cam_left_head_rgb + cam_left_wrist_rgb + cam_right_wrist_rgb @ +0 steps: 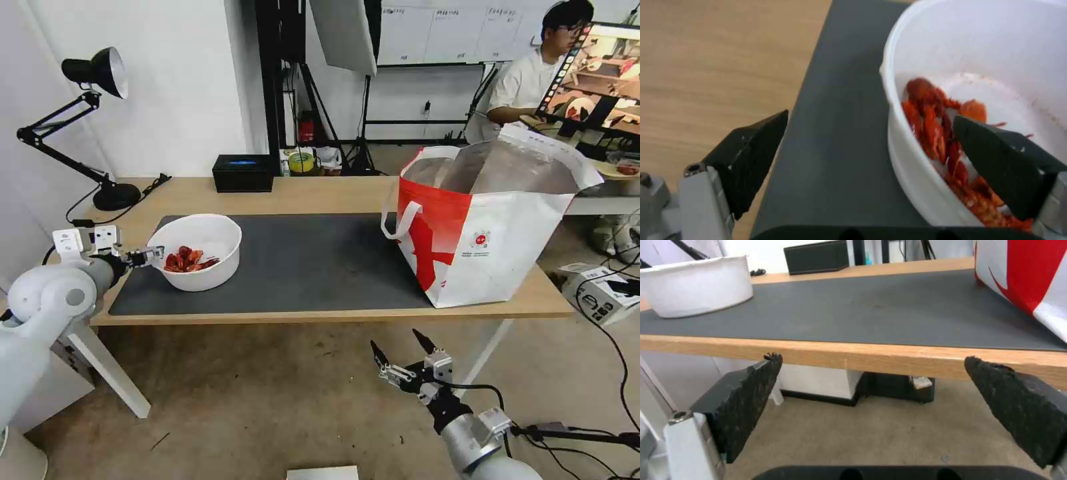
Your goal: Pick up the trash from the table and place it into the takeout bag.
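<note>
Head view: white bowl (195,251) w/ red shells (187,259) sits at the left end of the dark mat (300,267) on the tabletop (320,193); left claw (151,254) is at the bowl's near-left rim, spread, gripping nothing yet. Takeout bag (487,227) stands open at the right end, well apart from the bowl, foil lining visible, contents can't be made out. Right claw (399,350) hangs below the tabletop edge in front of the bag, released, idle. Black box (243,173) at the back edge isn't trash. Left wrist view: fingers (753,156) straddle the bowl wall, one outside over the mat, the other inside over the shells, not clenched. Risk, as I judge it: a one-sided rim pinch on a thin wall could tip the bowl & spill shells on the long carry to the bag; closing may also crush shells against the wall. Right wrist view: both pads (744,403) wide apart, empty, w/ tabletop edge, bowl & bag's red-white side beyond.
</note>
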`<state>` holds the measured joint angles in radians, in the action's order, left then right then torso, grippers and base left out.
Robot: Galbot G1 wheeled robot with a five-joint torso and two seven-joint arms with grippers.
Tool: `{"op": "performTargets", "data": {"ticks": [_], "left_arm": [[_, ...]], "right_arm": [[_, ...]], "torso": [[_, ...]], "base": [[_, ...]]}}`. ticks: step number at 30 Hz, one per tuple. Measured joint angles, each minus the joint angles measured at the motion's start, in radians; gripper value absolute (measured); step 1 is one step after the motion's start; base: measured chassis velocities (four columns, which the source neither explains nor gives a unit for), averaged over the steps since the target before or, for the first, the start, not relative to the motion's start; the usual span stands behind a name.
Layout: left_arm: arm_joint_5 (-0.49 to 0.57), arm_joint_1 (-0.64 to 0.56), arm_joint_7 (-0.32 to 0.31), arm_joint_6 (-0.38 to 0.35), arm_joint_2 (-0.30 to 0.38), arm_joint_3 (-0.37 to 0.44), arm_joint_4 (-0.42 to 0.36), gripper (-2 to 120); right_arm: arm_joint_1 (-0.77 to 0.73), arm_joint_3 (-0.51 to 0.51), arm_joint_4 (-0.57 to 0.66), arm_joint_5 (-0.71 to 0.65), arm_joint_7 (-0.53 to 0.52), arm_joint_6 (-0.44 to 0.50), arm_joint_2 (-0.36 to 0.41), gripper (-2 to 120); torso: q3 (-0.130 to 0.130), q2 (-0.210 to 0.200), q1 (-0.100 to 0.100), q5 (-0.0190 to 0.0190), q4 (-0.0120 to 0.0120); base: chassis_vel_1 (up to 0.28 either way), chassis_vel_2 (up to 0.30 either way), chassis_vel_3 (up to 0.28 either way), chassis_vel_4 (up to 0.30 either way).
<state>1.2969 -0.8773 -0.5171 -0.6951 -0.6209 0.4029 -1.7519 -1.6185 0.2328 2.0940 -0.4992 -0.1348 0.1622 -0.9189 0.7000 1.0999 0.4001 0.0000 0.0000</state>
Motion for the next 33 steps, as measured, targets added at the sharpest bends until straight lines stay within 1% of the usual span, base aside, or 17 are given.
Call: {"op": "performTargets", "data": {"ticks": [3, 7, 8, 9, 11, 13, 15, 18, 19, 20, 22, 23, 26, 28, 30, 31, 33], "left_arm": [[0.021, 0.035, -0.024, -0.028, -0.002, -0.03, 0.024, 100], [0.043, 0.09, -0.031, -0.04, 0.002, -0.076, 0.061, 100], [0.053, 0.116, -0.034, -0.043, 0.005, -0.096, 0.076, 97], [0.053, 0.116, -0.034, -0.043, 0.005, -0.096, 0.076, 97], [0.059, 0.142, -0.035, -0.046, 0.009, -0.117, 0.089, 87], [0.059, 0.142, -0.035, -0.046, 0.009, -0.117, 0.089, 87], [0.063, 0.16, -0.038, -0.046, 0.016, -0.14, 0.099, 72], [0.065, 0.16, -0.038, -0.046, 0.019, -0.143, 0.099, 68], [0.069, 0.159, -0.038, -0.046, 0.023, -0.146, 0.097, 61], [0.069, 0.159, -0.038, -0.046, 0.023, -0.146, 0.097, 61], [0.077, 0.16, -0.038, -0.045, 0.03, -0.157, 0.096, 49], [0.077, 0.16, -0.038, -0.045, 0.03, -0.157, 0.096, 49], [0.109, 0.176, -0.034, -0.044, 0.037, -0.179, 0.105, 31], [0.122, 0.181, -0.033, -0.044, 0.039, -0.184, 0.106, 28], [0.143, 0.185, -0.025, -0.043, 0.046, -0.19, 0.106, 17], [0.143, 0.185, -0.025, -0.043, 0.046, -0.19, 0.106, 17], [0.147, 0.185, -0.014, -0.042, 0.048, -0.193, 0.106, 7]], "right_arm": [[0.0, 0.0, 0.0, 0.0, 0.0, 0.0, 0.0, 100], [0.0, 0.0, 0.0, 0.0, 0.0, 0.0, 0.0, 100], [0.0, 0.0, 0.0, 0.0, 0.0, 0.0, 0.0, 100], [0.0, 0.0, 0.0, 0.0, 0.0, 0.0, 0.0, 100], [0.0, 0.0, 0.0, 0.0, 0.0, 0.0, 0.0, 100], [0.0, 0.0, 0.0, 0.0, 0.0, 0.0, 0.0, 100], [0.0, 0.0, 0.0, 0.0, 0.0, 0.0, 0.0, 100], [0.0, 0.0, 0.0, 0.0, 0.0, 0.0, 0.0, 100], [0.0, 0.0, 0.0, 0.0, 0.0, 0.0, 0.0, 100], [0.0, 0.0, 0.0, 0.0, 0.0, 0.0, 0.0, 100], [0.0, 0.0, 0.0, 0.0, 0.0, 0.0, 0.0, 100], [0.0, 0.0, 0.0, 0.0, 0.0, 0.0, 0.0, 100], [0.0, 0.0, 0.0, 0.0, 0.0, 0.0, 0.0, 100], [0.0, 0.0, 0.0, 0.0, 0.0, 0.0, 0.0, 100], [0.0, 0.0, 0.0, 0.0, 0.0, 0.0, 0.0, 100], [0.0, 0.0, 0.0, 0.0, 0.0, 0.0, 0.0, 100], [0.0, 0.0, 0.0, 0.0, 0.0, 0.0, 0.0, 100]], "torso": [[0.0, 0.0, 0.0, -0.0001, 0.0], [0.0, 0.0, 0.0, -0.0001, 0.0], [0.0, 0.0, 0.0, 0.0, -0.0001], [0.0, 0.0, 0.0, 0.0, -0.0001], [0.0, 0.0, 0.0, 0.0, -0.0001], [0.0, 0.0, 0.0, 0.0, -0.0001], [0.0, 0.0, 0.0, 0.0, -0.0001], [0.0, 0.0, 0.0, 0.0, -0.0001], [0.0, 0.0, 0.0, 0.0, 0.0], [0.0, 0.0, 0.0, 0.0, 0.0], [0.0, 0.0, 0.0, 0.0, 0.0], [0.0, 0.0, 0.0, 0.0, 0.0], [0.0, 0.0, 0.0, -0.0001, -0.0001], [0.0, 0.0, 0.0, 0.0001, -0.0001], [0.0, 0.0, 0.0, 0.0, 0.0], [0.0, 0.0, 0.0, 0.0, 0.0], [0.0, 0.0, 0.0, 0.0, 0.0001]], "base": [[0.0, 0.0, 0.0, 0.0], [0.0, 0.0, 0.0, 0.0], [0.0, 0.0, 0.0, 0.0], [0.0, 0.0, 0.0, 0.0], [0.0, 0.0, 0.0, 0.0], [0.0, 0.0, 0.0, 0.0], [0.0, 0.0, 0.0, 0.0], [0.0, 0.0, 0.0, 0.0], [0.0, 0.0, 0.0, 0.0], [0.0, 0.0, 0.0, 0.0], [0.0, 0.0, 0.0, 0.0], [0.0, 0.0, 0.0, 0.0], [0.0, 0.0, 0.0, 0.0], [0.0, 0.0, 0.0, 0.0], [0.0, 0.0, 0.0, 0.0], [0.0, 0.0, 0.0, 0.0], [0.0, 0.0, 0.0, 0.0]]}}
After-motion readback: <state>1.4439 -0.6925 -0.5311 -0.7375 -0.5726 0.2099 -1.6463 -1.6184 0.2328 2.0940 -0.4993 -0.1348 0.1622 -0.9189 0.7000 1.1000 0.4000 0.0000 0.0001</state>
